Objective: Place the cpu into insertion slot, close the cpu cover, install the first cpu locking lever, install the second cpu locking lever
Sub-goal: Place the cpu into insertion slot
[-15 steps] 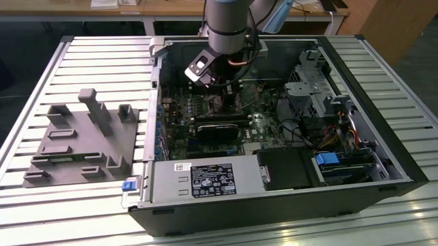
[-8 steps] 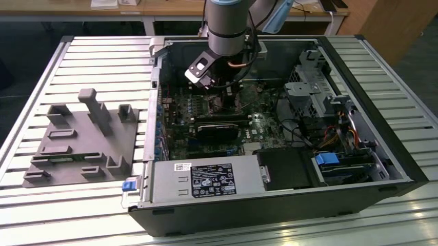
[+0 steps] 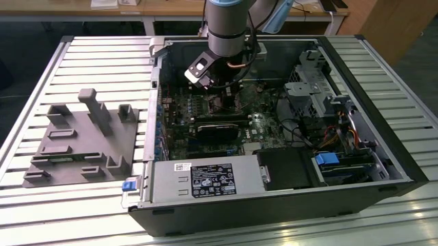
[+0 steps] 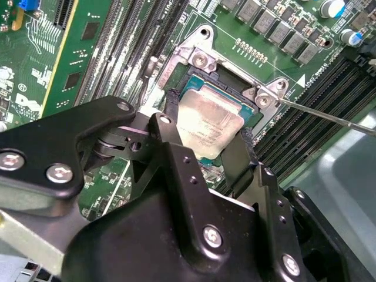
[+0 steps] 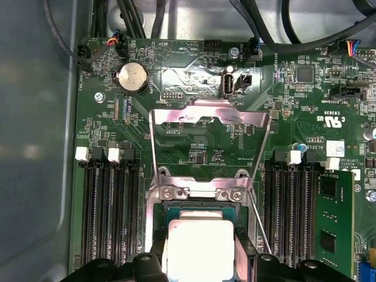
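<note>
1. Black fingers (image 4: 238, 158), spread chip-wide, press opposite edges of the pale silver-grey square cpu (image 4: 208, 124).
2. The cpu lies at the black-rimmed square insertion slot (image 4: 229, 79); I cannot tell whether it is seated.
3. Beyond, the thin silvery metal-frame cpu cover (image 5: 176, 113) stands raised.

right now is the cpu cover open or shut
Open: in the first wrist view the cpu cover is folded back off the insertion slot, leaving the cpu uncovered.
</note>
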{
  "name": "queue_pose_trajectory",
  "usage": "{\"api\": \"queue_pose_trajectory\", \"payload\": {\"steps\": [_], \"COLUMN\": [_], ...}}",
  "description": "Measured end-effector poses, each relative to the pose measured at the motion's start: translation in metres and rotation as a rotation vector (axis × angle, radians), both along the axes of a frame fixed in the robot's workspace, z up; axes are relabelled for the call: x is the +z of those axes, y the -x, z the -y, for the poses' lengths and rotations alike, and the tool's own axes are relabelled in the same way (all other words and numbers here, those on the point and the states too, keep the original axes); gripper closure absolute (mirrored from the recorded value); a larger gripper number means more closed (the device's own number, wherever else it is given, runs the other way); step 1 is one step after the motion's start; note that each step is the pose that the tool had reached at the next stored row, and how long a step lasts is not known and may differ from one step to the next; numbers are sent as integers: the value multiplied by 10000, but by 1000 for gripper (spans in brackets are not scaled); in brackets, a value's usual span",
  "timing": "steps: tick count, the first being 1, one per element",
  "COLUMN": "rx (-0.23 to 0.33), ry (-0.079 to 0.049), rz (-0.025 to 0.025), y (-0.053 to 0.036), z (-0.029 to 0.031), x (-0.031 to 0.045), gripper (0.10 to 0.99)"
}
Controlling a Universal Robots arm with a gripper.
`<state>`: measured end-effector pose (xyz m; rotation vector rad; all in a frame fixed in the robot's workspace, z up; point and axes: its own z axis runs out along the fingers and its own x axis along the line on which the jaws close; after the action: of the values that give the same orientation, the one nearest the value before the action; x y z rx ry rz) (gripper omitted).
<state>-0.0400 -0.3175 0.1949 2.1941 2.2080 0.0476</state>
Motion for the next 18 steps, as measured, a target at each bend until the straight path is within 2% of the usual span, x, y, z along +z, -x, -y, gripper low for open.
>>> {"api": "queue_pose_trajectory", "payload": {"steps": [18], "rx": [-136], "ry": [-9], "rz": [5], "y": [-1], "z": [-13], "x": [-31], "gripper": [541]}}
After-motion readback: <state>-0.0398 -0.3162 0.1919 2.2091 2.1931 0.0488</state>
